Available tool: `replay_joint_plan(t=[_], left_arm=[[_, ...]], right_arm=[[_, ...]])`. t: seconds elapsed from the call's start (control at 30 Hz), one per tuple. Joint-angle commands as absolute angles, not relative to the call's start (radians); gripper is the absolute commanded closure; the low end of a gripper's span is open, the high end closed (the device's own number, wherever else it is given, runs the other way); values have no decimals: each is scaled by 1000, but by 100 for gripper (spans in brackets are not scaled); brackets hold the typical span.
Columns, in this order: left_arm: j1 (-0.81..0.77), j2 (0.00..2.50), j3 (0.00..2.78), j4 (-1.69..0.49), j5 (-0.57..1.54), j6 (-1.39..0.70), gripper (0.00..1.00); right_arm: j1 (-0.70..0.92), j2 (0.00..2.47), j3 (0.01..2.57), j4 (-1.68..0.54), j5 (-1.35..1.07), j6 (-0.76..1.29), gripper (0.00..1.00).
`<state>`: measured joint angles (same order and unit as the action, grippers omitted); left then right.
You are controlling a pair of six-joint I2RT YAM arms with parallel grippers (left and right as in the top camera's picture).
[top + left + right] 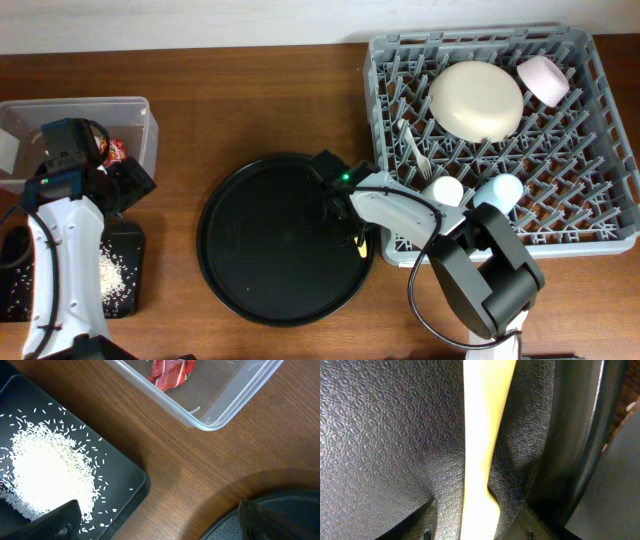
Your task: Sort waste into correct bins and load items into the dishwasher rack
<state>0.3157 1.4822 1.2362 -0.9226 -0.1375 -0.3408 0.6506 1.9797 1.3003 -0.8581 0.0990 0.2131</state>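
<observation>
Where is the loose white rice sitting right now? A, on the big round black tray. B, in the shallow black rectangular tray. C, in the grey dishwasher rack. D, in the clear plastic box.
B: the left wrist view shows the rice heaped inside the shallow black rectangular tray, while the clear plastic box beside it holds a red wrapper and a white item.

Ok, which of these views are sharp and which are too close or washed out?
Overhead: evenly lit and sharp, a faint sheen on the round black tray. Left wrist: crisp, single grains of rice readable. Right wrist: far too close, the spoon a flat, pale yellow strip with soft edges.
</observation>
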Motion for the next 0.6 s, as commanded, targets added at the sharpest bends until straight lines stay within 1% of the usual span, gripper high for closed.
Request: replay_joint_plan(t=[0.0,0.07,0.2,0.23,0.27,0.3,0.5,0.53,0.57], left_arm=[[317,1483,1245,-920,-135,-354,1],[317,1483,1245,-920,-134,-354,1],[317,1483,1244,-920,-134,-354,1],[317,1483,1244,-920,-134,-354,1],[317,1483,1244,-920,-135,-354,1],[317,1483,1244,-920,-135,-354,1],[317,1483,1244,-920,-135,-354,1],[317,1483,1244,-920,-135,-354,1],[317,1483,1244,-920,-134,-354,1]], right_arm=[[653,1989,1307,-859,44,218,48],[653,1989,1308,-863,39,218,49],[625,1988,1318,-886,110,218,50],[619,1988,1322,-890,110,218,52],[620,1988,1325,-894,106,218,61],[620,1988,1330,-901,97,218,64],[622,1988,1330,-906,45,218,65],[622,1988,1330,-907,44,218,68],[622,1988,1330,-912,42,218,75]])
